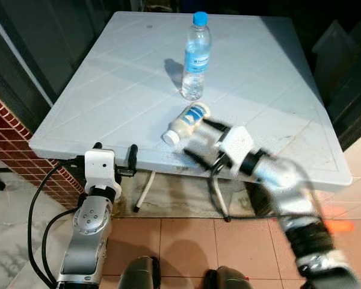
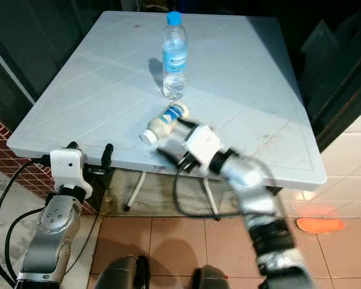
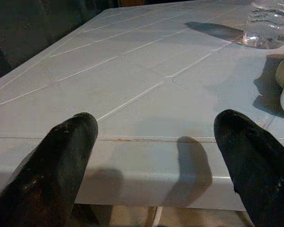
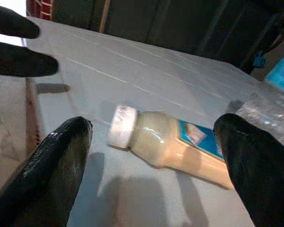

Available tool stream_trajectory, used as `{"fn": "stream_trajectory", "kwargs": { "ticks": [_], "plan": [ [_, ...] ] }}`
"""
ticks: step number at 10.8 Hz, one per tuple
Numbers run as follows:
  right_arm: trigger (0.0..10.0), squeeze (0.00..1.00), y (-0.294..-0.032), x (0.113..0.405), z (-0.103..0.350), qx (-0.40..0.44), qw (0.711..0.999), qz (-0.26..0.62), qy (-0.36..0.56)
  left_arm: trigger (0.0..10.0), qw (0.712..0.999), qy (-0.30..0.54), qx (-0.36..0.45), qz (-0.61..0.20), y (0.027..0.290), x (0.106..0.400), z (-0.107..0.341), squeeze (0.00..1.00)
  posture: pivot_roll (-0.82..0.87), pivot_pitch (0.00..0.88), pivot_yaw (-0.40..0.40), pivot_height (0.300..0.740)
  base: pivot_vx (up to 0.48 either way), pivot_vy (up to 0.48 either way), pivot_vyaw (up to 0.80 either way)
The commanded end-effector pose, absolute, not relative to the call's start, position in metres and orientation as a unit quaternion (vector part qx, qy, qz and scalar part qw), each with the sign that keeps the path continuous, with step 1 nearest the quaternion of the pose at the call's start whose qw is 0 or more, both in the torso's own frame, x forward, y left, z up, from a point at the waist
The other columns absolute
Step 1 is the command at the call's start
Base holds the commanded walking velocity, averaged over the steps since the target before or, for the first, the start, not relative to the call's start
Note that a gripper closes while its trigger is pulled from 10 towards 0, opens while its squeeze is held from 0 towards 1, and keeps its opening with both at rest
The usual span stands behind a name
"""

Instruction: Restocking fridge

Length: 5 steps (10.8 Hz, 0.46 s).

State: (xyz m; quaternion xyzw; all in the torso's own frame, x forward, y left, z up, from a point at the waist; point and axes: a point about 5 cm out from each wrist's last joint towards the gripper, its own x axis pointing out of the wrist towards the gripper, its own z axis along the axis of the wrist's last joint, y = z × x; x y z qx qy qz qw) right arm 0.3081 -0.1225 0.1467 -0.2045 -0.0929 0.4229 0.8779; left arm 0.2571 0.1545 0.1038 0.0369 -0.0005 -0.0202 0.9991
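Your left gripper [image 1: 115,154] waits at the near edge of the white table [image 1: 96,102], its two black fingers [image 3: 61,161] spread wide with nothing between them, so leave it there and out of the way. Your right gripper [image 1: 200,142] is the one at work: it sits low over the near part of the table, fingers wide apart, pointing at the small creamy bottle [image 1: 186,123] that lies on its side just ahead. The arm looks blurry, so I think you should slow down first. Line the fingers up on both sides of the fat middle of the bottle, not the white cap [image 4: 121,126], then close gently so it does not roll. Farther back stands a tall water bottle [image 1: 196,57], very near the small one, so try not to bump it
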Motion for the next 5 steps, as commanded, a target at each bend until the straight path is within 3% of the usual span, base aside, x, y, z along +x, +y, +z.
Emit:
{"fn": "stream_trajectory", "kwargs": {
  "ticks": [1, 3, 5],
  "plan": [
    [10.0, 0.0, -0.1212, 0.3113, 0.1491, -0.209, 0.877, 0.423, -0.096, 10.0, 0.999, 0.007, 0.037, -0.016, 0.1584, 0.2567, 0.1018, 0.0, 0.02, 0.087, 0.042, 0.74, 0.0, 0.281, 0.0],
    [10.0, 0.0, -0.1243, 0.3164, 0.1537, -0.215, 0.88, 0.413, -0.096, 10.0, 0.999, 0.007, 0.035, -0.016, 0.1575, 0.2569, 0.1018, 0.0, 0.02, 0.087, 0.042, 0.74, 0.0, 0.296, -0.6],
    [10.0, 0.0, -0.1227, 0.3155, 0.1546, -0.234, 0.877, 0.406, -0.11, 10.0, 0.999, 0.006, 0.042, -0.02, 0.1583, 0.2561, 0.102, 0.0, 0.02, 0.088, 0.04, 0.74, 0.0, 0.422, 0.0]
  ]
}}
